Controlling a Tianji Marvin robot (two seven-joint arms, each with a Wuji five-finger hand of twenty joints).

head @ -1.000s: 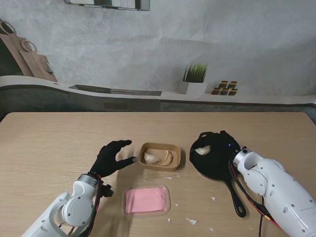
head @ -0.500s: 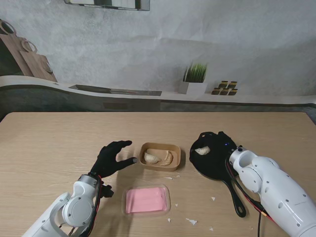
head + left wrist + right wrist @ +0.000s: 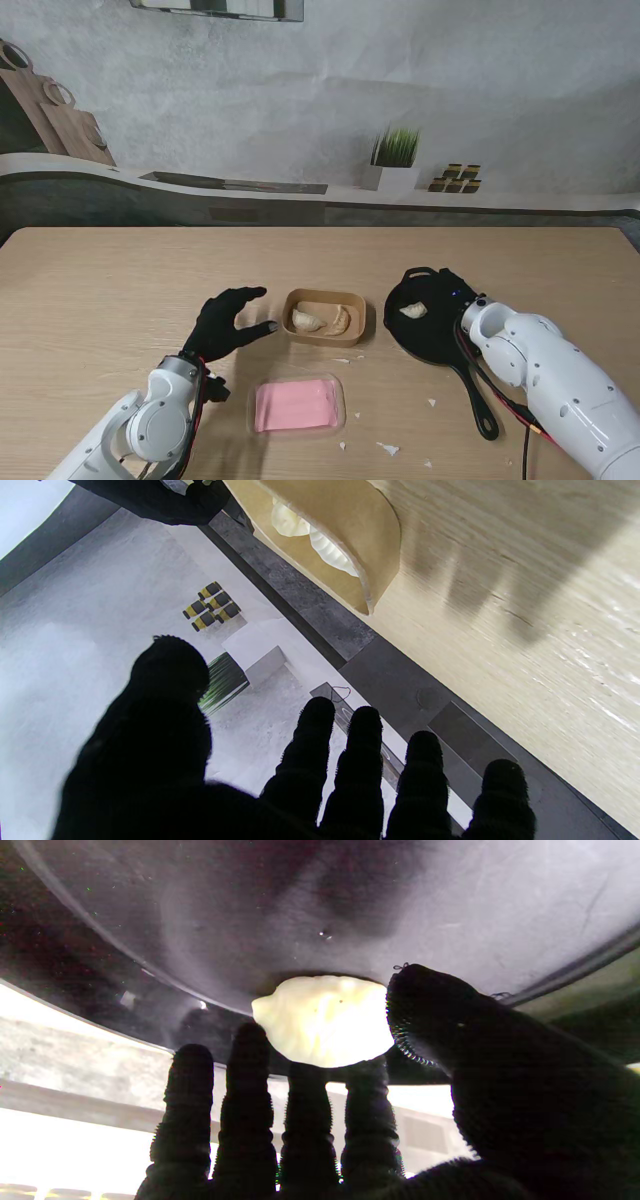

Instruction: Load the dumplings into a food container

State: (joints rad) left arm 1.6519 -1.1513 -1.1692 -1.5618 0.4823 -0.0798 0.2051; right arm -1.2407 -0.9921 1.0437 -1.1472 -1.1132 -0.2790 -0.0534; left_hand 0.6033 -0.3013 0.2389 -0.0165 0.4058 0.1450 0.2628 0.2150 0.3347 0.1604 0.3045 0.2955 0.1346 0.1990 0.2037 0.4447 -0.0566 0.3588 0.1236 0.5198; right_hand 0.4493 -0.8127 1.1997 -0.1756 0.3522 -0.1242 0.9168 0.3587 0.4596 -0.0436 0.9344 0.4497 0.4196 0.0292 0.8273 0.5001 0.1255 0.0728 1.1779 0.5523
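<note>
The right robot hand point(image 3: 350, 1100) is pinching the dumpling point(image 3: 324, 1021) in the pan point(image 3: 430, 325); a loose pinch could be dropping it. The left robot hand point(image 3: 228, 322) is hovering with fingers spread, holding nothing.

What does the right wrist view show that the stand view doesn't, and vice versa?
Only the right wrist view shows the right hand's thumb and fingers flanking the dumpling, grasp unconfirmed. Only the stand view shows the left hand open beside the food container holding two dumplings, and the pink lid. Both show the dumpling lying in the black skillet.
</note>
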